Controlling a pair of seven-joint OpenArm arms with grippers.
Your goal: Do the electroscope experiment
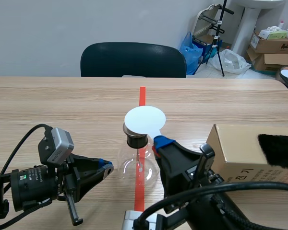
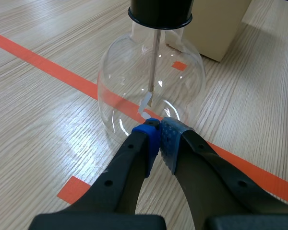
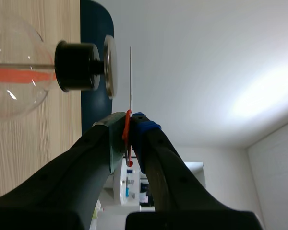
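Three cameras, and the same flask in every one.
The scene view sits high above the two arms. It looks across the tabletop (image 1: 62, 110) to the far edge and the chair (image 1: 133, 59) beyond, with the flask (image 1: 137, 167) and white disc (image 1: 144, 120) close in at the middle. The left wrist view rides just behind the left gripper (image 2: 158, 136), tipped down at the wood and almost against the flask's belly. The right wrist view is rolled sideways behind the right gripper (image 3: 129, 129), with the tabletop up one side and the room filling the rest. It catches the flask's stopper (image 3: 74, 66) and that same disc edge-on.
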